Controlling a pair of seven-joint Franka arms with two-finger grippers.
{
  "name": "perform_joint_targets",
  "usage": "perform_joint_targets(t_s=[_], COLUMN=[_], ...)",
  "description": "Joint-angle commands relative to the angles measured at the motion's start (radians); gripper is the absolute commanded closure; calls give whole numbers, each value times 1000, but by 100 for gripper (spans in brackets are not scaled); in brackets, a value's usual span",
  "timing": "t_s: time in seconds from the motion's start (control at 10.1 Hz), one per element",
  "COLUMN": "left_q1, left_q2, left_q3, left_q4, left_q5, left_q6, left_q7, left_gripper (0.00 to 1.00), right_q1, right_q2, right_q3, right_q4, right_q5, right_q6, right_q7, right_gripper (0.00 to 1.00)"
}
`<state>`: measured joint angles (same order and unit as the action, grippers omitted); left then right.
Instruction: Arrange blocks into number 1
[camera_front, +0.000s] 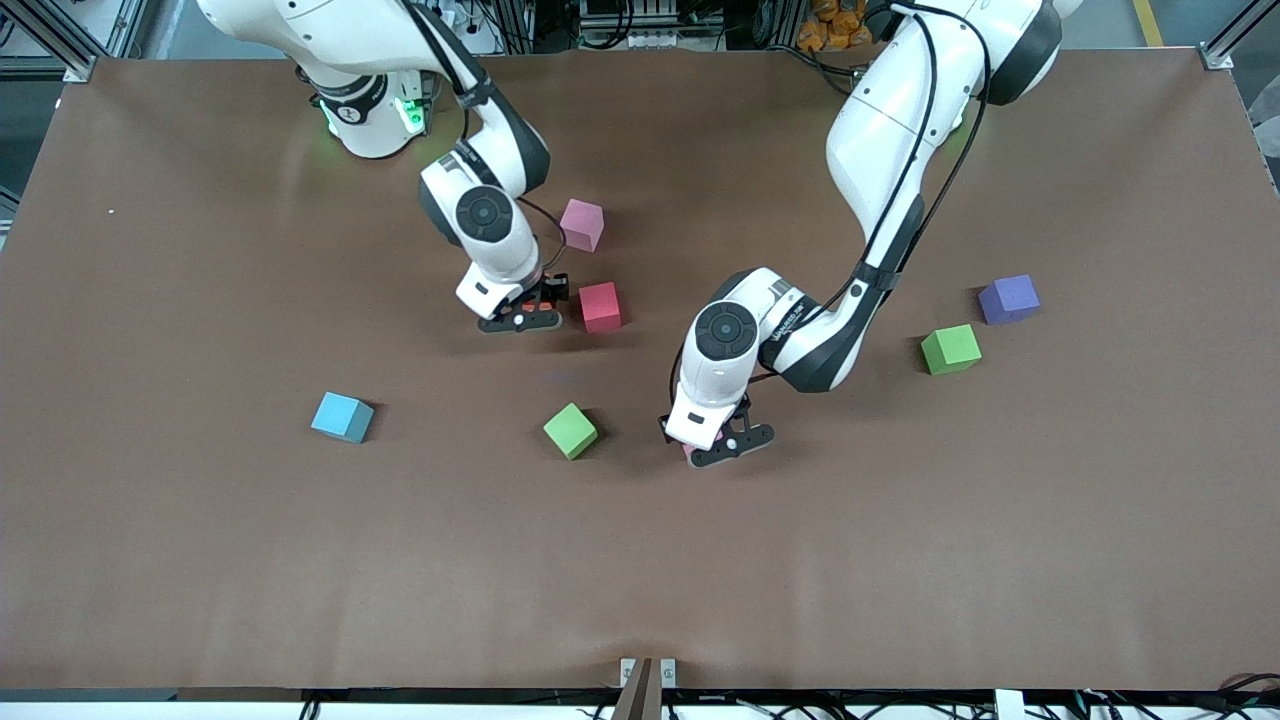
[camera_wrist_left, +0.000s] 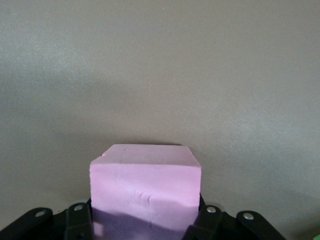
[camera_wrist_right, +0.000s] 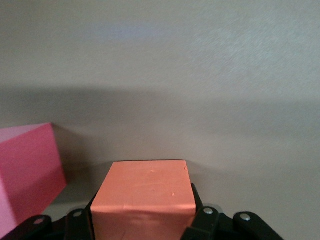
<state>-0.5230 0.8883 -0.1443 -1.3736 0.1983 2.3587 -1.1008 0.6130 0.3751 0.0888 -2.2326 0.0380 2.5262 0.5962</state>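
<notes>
We see both arms reaching down from their bases, wrists bent so each tool points at the worktop (camera_front: 200, 560). Left tool (camera_front: 718, 447) sits low at the worktop, fingers (camera_wrist_left: 80, 220) clamped on the light pink block (camera_wrist_left: 146, 185). Right tool (camera_front: 530, 308) is also low at the worktop, toward the robots' bases from the left one, fingers (camera_wrist_right: 204, 220) clamped on the orange block (camera_wrist_right: 144, 197). Neither arm is waiting.

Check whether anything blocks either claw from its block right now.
Nothing does: the left claw is shut on the light pink block, and the right claw is shut on the orange block, with the red block beside it.
</notes>
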Motion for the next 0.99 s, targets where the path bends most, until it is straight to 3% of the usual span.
perform_joint_targets(t_s=[0.0,0.2,0.89], left_q1=[-12,-11,-12], left_q2=[1,-3,-11], left_q3=[11,11,6], left_q4=[15,15,13], left_q5=[13,15,12], left_q6=[7,5,-1], left_q7=[-11,-10,-14], left_gripper=[100,100,100], right_q1=[43,48,117], right_q2=[-35,-74,-74], right_q3=[5,12,28], right_q4=[-7,-31,-29], right_q5=[-3,-3,-3], right_q6=[-1,-10,9], right_q7=[111,137,269], right_gripper=[48,47,46])
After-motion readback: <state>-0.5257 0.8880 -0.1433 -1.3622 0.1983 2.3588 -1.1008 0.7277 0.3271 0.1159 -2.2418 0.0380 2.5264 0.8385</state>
